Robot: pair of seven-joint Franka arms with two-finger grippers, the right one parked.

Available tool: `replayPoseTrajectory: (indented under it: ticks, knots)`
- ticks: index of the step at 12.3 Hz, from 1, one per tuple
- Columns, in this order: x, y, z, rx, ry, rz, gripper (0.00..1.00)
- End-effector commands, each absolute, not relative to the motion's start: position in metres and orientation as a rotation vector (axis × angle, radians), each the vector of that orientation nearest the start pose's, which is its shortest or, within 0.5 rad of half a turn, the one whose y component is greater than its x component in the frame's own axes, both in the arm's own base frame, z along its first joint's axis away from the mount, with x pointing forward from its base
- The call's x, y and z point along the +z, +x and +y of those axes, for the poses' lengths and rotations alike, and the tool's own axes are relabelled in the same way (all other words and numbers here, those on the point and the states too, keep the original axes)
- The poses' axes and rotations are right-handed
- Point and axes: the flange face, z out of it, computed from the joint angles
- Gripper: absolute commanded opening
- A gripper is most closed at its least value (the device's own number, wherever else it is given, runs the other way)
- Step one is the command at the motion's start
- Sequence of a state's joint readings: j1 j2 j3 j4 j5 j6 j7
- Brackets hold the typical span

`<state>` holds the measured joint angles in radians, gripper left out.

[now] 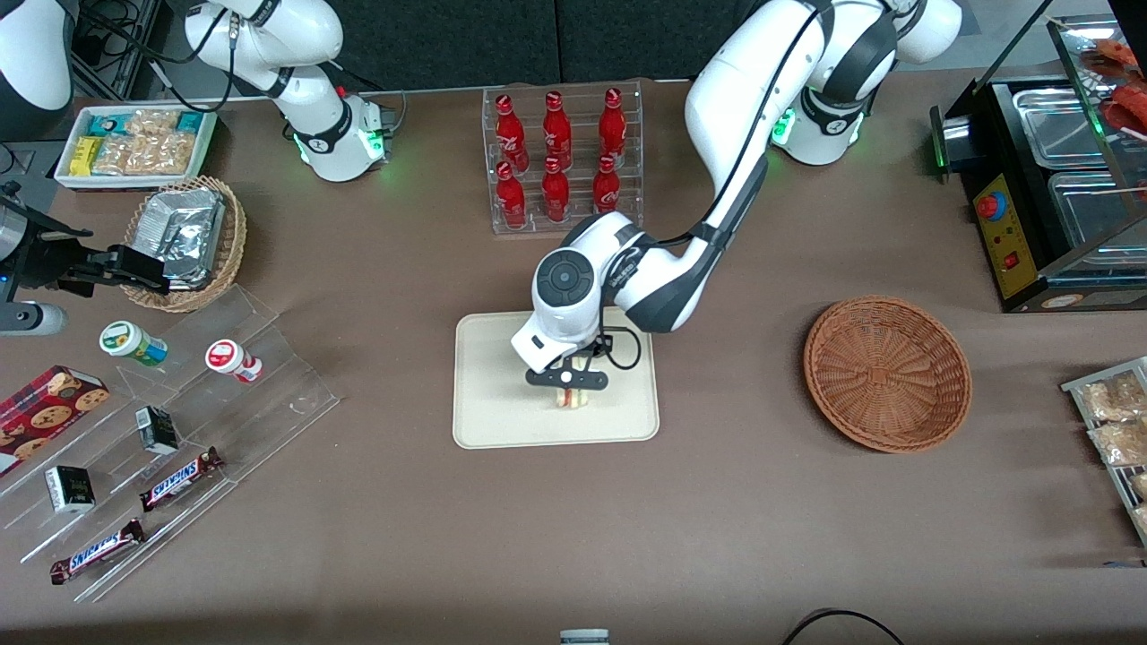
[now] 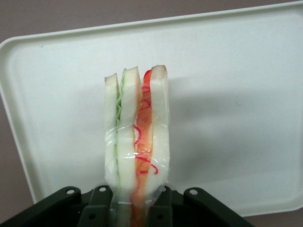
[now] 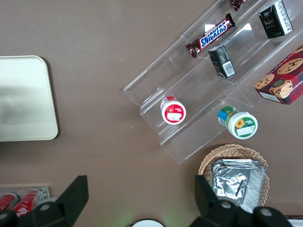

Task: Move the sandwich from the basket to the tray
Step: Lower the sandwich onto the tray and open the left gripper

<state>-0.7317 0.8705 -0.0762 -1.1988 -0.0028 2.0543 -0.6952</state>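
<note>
The gripper [image 1: 571, 383] hangs low over the tray [image 1: 488, 421], closed onto the sandwich [image 1: 571, 398] with a finger pressed against each outer slice of bread; from the front only a sliver of pale bread and a hint of red shows beneath the black finger bar, the rest covered by the wrist and hand. The wrist camera gives the better look: the sandwich [image 2: 136, 142] stands on edge in clear wrap, green filling between one pair of slices and red between the other, its gripped end disappearing among the black fingers [image 2: 97, 208], so the actual contact surfaces cannot be seen. Whether its free end touches the tray [image 2: 246, 94] or hangs just above it cannot be told. The right edge of the tray is cut off in that view. The basket [image 1: 887, 372] sits well apart toward the working arm's end of the table, nothing in it. A rack of red bottles [image 1: 557, 152] stands farther from the front camera than the tray, partly masked by the arm's elbow
</note>
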Motion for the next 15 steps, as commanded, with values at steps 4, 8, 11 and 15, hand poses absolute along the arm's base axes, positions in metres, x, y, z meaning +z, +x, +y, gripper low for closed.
replayPoseTrajectory:
  ticks: [4, 8, 11, 15]
  knots:
    - [0.228, 0.541, -0.548, -0.001, -3.208, 0.064, 0.16]
    - [0.213, 0.54, -0.547, 0.011, -3.202, -0.012, 0.33]
    - [0.227, 0.543, -0.546, -0.006, -3.204, -0.024, 1.0]
    - [0.284, 0.545, -0.528, 0.098, -3.149, -0.063, 1.0]
